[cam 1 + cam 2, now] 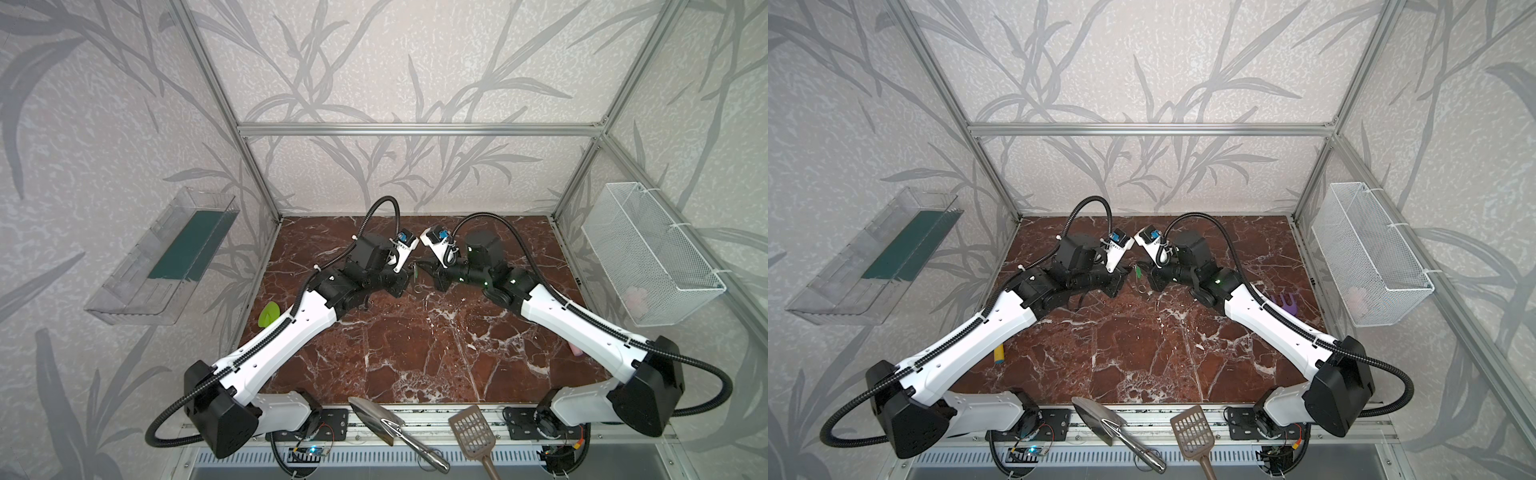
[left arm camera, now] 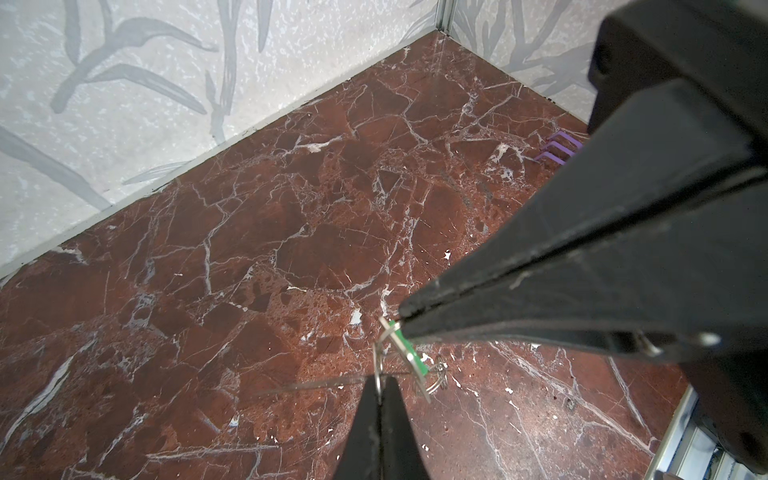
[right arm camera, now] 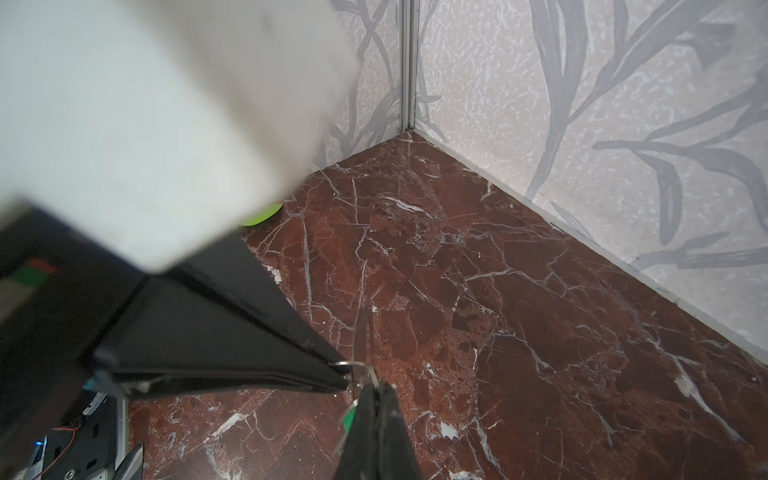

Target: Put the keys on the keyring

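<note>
Both grippers meet tip to tip above the middle back of the marble table (image 1: 415,357). My left gripper (image 2: 379,384) is shut on a thin metal keyring (image 2: 377,361), which stands on edge above its tips. My right gripper (image 3: 378,385) is shut on the keys, a single small key with a green head (image 2: 419,365), also seen in the right wrist view (image 3: 348,415). The ring touches the key's end by the right fingertips; I cannot tell whether it is threaded. In both top views the green key (image 1: 415,270) (image 1: 1137,272) hangs between the two grippers.
A second wire ring (image 1: 417,288) lies on the table under the grippers. A lime-green scoop (image 1: 268,313) lies at the left, a purple rake (image 1: 1280,305) at the right. A metal trowel (image 1: 374,419) and brown slotted scoop (image 1: 471,428) lie on the front rail. A white wire basket (image 1: 652,253) hangs on the right wall.
</note>
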